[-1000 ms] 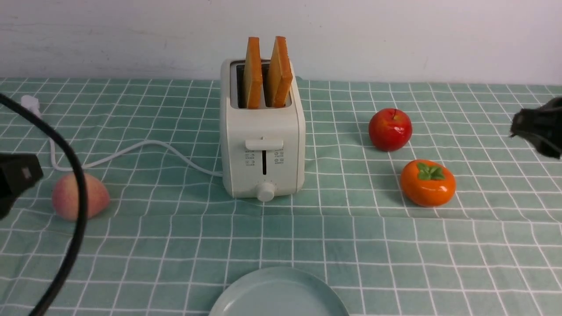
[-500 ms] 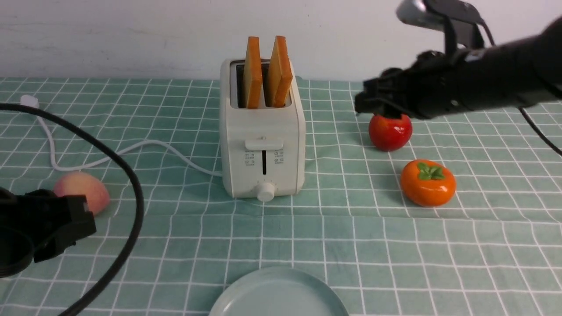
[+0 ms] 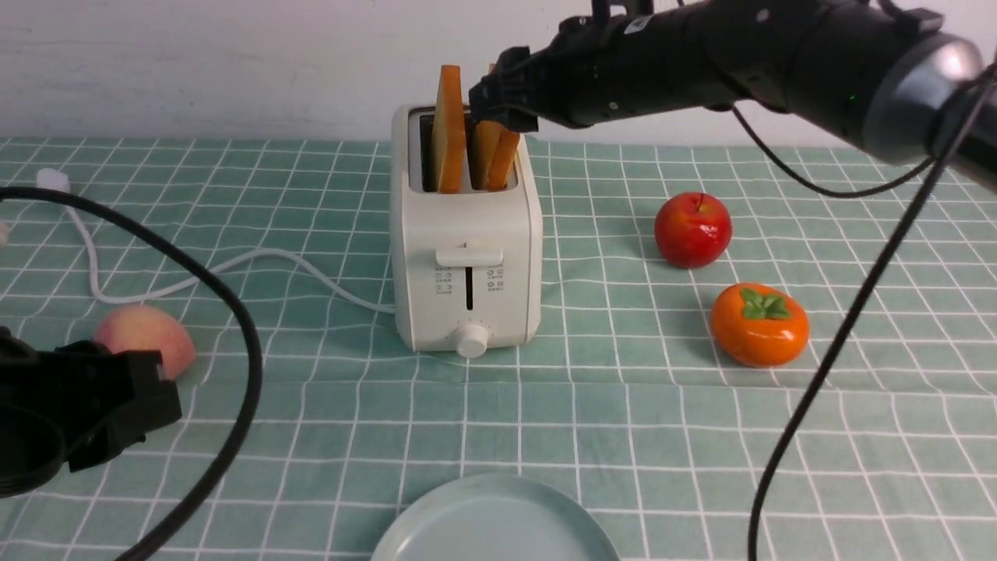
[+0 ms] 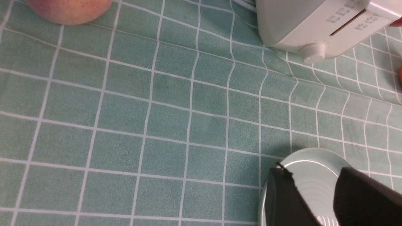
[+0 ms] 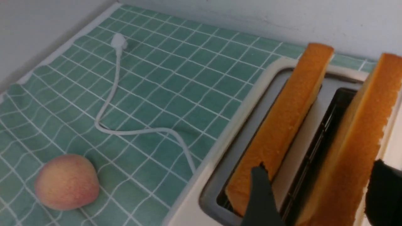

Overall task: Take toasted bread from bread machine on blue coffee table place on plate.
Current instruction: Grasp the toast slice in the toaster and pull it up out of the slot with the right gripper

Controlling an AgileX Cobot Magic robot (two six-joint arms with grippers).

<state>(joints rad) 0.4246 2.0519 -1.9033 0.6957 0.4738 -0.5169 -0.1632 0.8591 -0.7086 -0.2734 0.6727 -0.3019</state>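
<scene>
Swinging inward, the right gripper (image 5: 323, 191) is now hovering over the toaster (image 3: 467, 273) at 12 o'clock, jaws wide, gripping nothing, straddling 1 of 2 upright toasts (image 5: 355, 144); a skewed descent could be knocking the other slice.

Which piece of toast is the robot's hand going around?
The right slice of toast, on the apple's side. The right gripper's open jaws stand either side of it; the other slice is outside them.
</scene>
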